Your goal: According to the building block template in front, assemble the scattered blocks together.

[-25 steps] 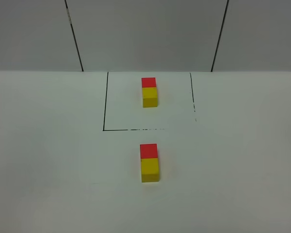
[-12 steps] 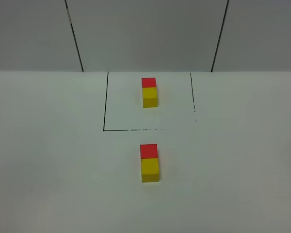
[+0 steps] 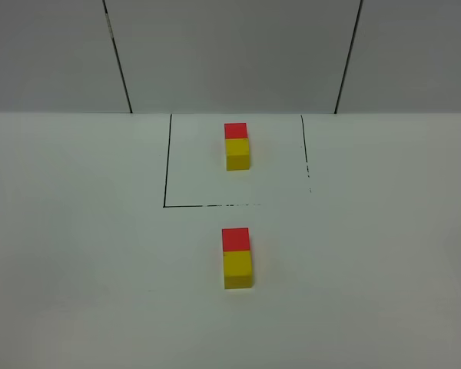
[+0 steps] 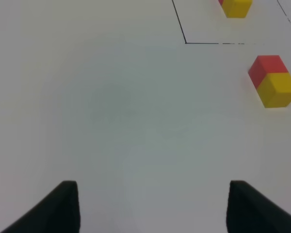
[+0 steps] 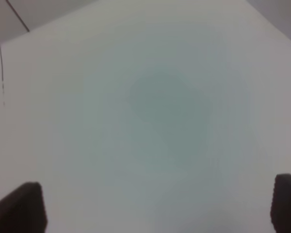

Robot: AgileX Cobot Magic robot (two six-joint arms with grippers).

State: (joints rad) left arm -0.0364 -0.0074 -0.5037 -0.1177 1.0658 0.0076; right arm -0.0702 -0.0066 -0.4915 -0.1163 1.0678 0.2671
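Left gripper (image 4: 150, 204): jaws parted, empty, over bare bench clear of the work. Centre: red cube (image 3: 235, 238) touching yellow cube (image 3: 238, 270), red toward the far edge, copying the building block template (image 3: 237, 146) framed just beyond; assembly looks complete. Right gripper (image 5: 157, 206): jaws spread, empty, withdrawn.

desk (image 3: 77, 254) open left and right | obstacles on centre line only: scattered blocks (image 3: 237, 257) joined, near front; building block template (image 3: 237, 146) behind in black frame (image 3: 166, 161) | bare gap between the two pairs
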